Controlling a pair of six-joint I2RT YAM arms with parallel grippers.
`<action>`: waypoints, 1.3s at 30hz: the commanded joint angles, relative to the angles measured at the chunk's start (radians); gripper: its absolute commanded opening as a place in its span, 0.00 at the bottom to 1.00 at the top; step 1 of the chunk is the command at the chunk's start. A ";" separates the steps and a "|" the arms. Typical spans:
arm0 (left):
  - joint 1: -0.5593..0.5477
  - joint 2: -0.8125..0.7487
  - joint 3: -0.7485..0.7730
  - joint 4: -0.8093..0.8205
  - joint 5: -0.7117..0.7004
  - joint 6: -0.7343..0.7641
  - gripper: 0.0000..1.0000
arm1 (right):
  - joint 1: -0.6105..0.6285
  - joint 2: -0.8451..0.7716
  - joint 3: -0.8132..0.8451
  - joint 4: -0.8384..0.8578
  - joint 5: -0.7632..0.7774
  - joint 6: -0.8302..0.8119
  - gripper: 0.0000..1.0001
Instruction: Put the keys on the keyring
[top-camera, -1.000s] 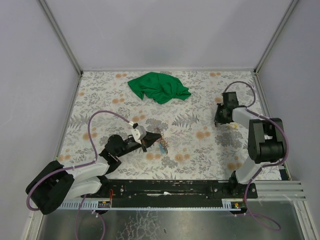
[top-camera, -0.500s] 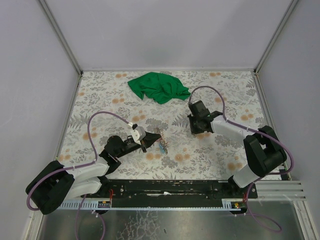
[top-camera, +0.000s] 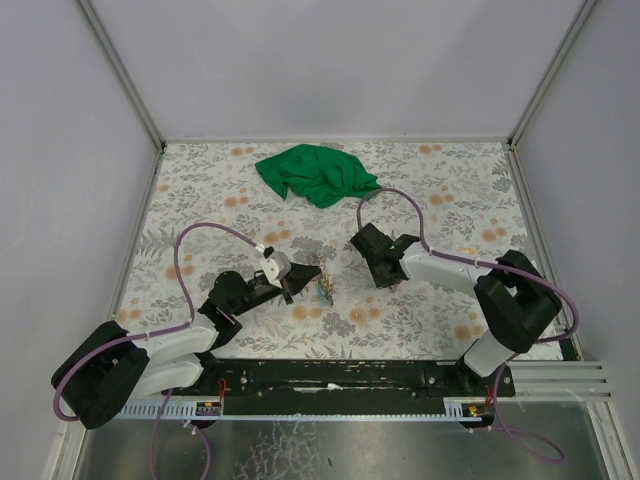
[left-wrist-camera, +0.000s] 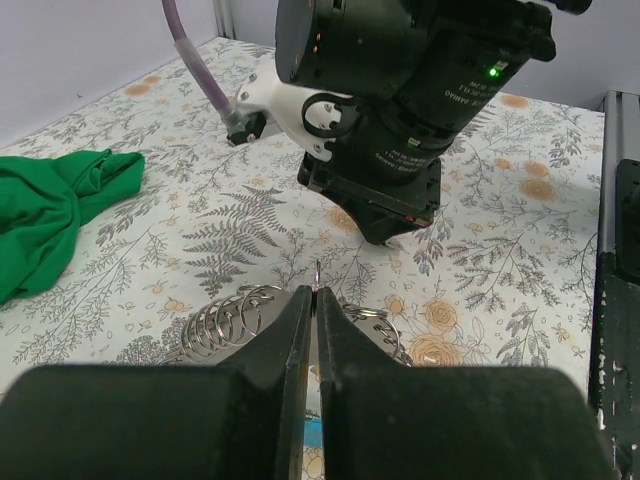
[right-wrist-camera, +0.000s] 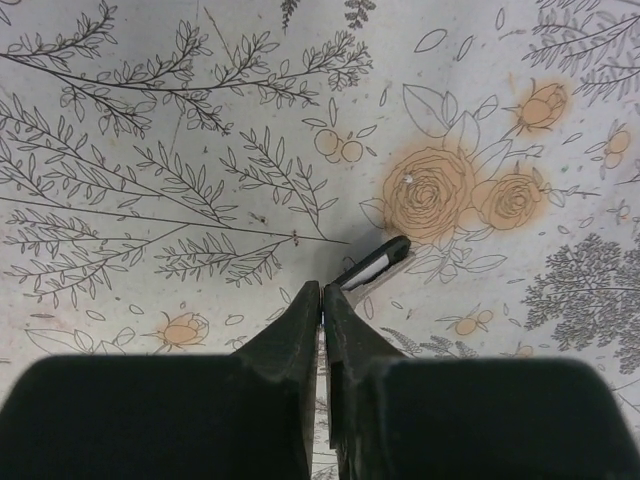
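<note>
Keyring (top-camera: 320, 278) lies mid-counter (top-camera: 200, 190) in the top view, at the tips of the left pincer (top-camera: 297, 283). Bare counter is just right of it and the right pincer (top-camera: 378, 268) is near, farther right.

Left wrist: the pincer is clamped tight on the ring's wire, coils spreading either side.

Right wrist: the pincer is closed, with a small dark-and-white piece (right-wrist-camera: 375, 265) jutting from its tips.

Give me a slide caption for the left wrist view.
Left fingers shut on the keyring, right arm close ahead, green cloth at left.
</note>
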 joint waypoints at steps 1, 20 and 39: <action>0.004 -0.002 -0.007 0.089 -0.029 0.013 0.00 | 0.023 0.029 0.062 0.009 0.026 0.051 0.15; 0.004 -0.013 -0.004 0.081 -0.025 0.004 0.00 | -0.019 -0.131 -0.112 0.069 -0.086 0.065 0.50; 0.006 -0.025 -0.003 0.070 -0.026 0.002 0.00 | -0.032 0.047 -0.044 0.333 -0.195 0.108 0.45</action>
